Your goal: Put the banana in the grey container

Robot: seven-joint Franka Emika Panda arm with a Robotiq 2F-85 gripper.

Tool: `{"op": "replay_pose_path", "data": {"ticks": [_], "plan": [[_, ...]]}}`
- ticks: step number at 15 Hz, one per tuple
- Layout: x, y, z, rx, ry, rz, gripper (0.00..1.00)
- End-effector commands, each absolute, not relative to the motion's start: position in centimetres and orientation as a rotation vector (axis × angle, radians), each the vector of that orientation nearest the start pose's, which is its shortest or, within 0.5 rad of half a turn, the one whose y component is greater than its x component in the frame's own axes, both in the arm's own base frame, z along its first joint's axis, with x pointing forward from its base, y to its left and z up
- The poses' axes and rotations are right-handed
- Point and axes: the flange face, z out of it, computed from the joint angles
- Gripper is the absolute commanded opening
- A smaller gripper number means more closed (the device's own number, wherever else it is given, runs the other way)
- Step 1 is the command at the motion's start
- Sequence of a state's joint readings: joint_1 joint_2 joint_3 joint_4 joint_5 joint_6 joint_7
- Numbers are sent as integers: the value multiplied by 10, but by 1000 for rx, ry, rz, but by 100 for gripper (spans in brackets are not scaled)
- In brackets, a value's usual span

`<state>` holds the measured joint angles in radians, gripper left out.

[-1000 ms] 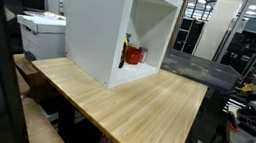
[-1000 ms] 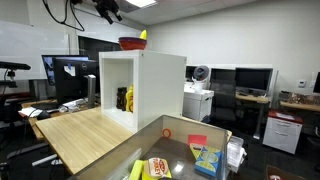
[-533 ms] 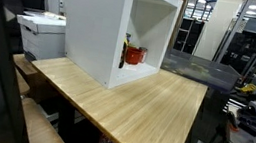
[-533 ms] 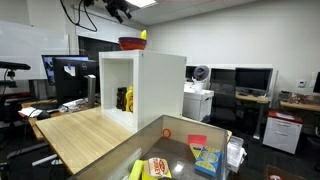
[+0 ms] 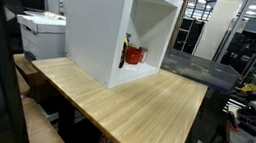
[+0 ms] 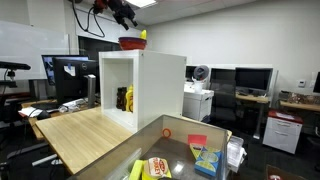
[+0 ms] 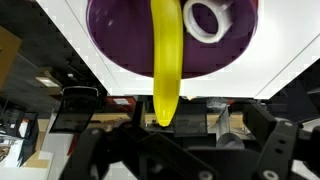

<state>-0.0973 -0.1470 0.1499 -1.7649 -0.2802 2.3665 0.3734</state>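
Observation:
The banana (image 7: 165, 60) is small and bright yellow. It lies in a round bowl (image 7: 120, 40) that looks purple in the wrist view, beside a white ring-shaped thing (image 7: 207, 17). In an exterior view the bowl (image 6: 130, 43) looks red and stands on top of the big white box (image 6: 160, 90), with the banana (image 6: 143, 36) sticking up at its rim. My gripper (image 6: 126, 12) hangs just above the bowl. In the wrist view its jaws (image 7: 185, 150) are spread wide and empty, with the banana's tip between them. A grey-walled bin (image 6: 175, 128) sits in the foreground.
The white box (image 5: 99, 27) stands on a wooden table (image 5: 133, 108) and holds red and yellow items (image 5: 132, 54) inside. The grey bin holds packets (image 6: 158, 167). Desks, monitors and a white storage box surround the table.
In the exterior view my gripper has moved sideways and slightly down, from off to one side of the bowl to right above it. The banana and bowl have not moved.

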Motion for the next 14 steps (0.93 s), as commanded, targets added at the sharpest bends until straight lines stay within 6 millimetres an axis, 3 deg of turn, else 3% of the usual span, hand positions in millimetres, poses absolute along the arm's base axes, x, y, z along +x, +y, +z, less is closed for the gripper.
{"op": "replay_pose_path", "data": {"ticks": [1,14], "plan": [[579,31,704,-3016,336,-1223,100],[615,13,698,-3036,395,-1167,100]]}}
